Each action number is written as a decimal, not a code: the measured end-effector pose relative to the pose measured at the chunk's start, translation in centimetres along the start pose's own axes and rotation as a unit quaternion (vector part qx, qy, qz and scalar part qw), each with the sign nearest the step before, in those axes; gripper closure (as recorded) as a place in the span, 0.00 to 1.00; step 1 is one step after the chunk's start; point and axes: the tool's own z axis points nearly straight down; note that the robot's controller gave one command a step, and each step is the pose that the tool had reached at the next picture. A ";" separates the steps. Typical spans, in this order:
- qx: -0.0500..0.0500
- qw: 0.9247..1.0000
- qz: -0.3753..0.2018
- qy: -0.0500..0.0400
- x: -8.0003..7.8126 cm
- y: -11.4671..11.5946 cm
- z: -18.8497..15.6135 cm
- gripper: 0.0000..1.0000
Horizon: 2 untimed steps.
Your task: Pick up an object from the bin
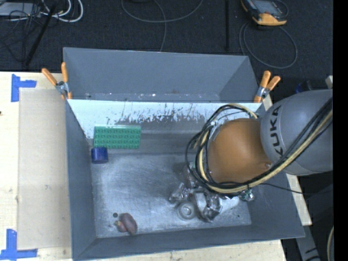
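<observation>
**Gripper low at the bin's front right**

Gripper [197, 204] sits low against the floor of the grey metal bin [157, 80], in its front right part, under the arm's rounded orange cover [236, 148] and looped black cables. Whether it is open or closed cannot be told. A small pale scrap [232, 202], kind unclear, lies just beside it on the right. Well apart to the left are a brownish rounded lump [128, 223] near the front wall, a small blue block [99, 155], and a flat green studded plate [117, 137] just behind that block.
</observation>
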 end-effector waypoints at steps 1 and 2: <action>-0.002 1.000 0.002 0.001 0.0 0.1 -0.1 1.00; -0.001 0.994 -0.109 0.000 2.2 -5.5 -16.9 1.00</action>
